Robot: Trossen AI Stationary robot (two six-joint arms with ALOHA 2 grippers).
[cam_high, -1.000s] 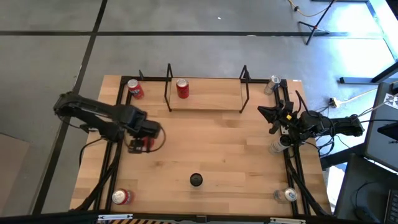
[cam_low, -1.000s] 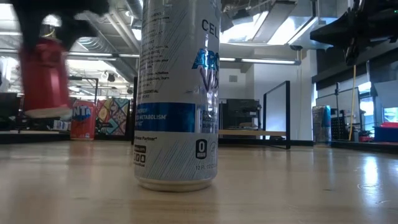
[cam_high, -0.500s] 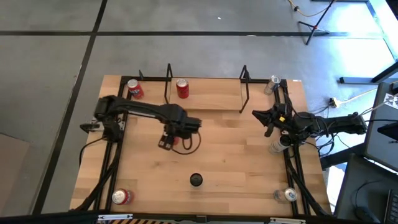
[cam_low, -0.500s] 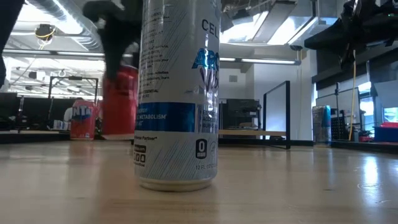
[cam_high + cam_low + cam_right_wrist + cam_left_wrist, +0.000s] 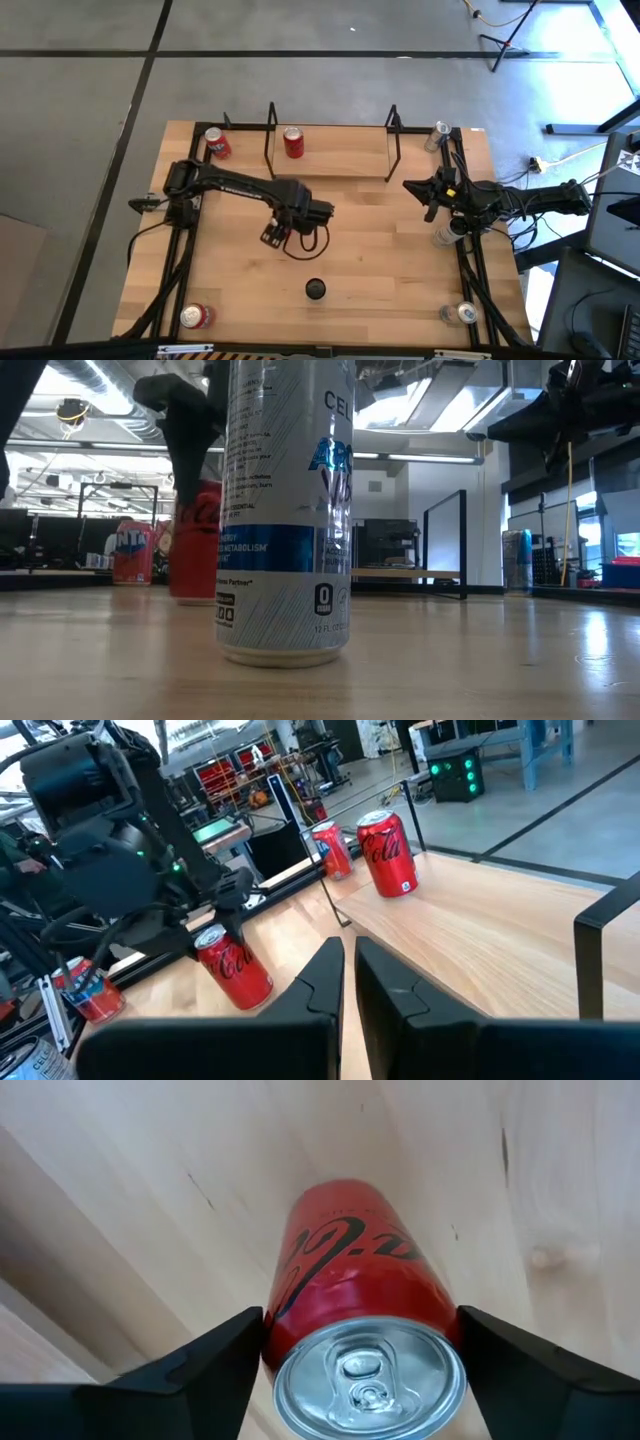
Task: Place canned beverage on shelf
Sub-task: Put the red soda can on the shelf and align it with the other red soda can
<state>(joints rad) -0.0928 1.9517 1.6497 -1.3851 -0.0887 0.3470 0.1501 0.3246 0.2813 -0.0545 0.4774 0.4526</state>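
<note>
From above, the left gripper (image 5: 300, 222) hangs mid-table, short of the shelf (image 5: 330, 152) at the far edge.

Left wrist view: the red can (image 5: 362, 1320) stands upright between parted fingers (image 5: 190, 1370), gaps visible. Rigid, smooth, probably slippery; best squeezed mid-wall.

The right gripper (image 5: 346, 982), closed and empty, waits at the right edge.

Table (image 5: 400, 280) under me is pale wood, smooth with a soft satin sheen, grain lines showing. The red can (image 5: 355, 1295) between my matt black plastic-looking fingers (image 5: 190, 1375) is glossy painted metal with a bare brushed-silver lid. Shelf (image 5: 335, 152) is the same light wood, thin black metal wire ends.
</note>
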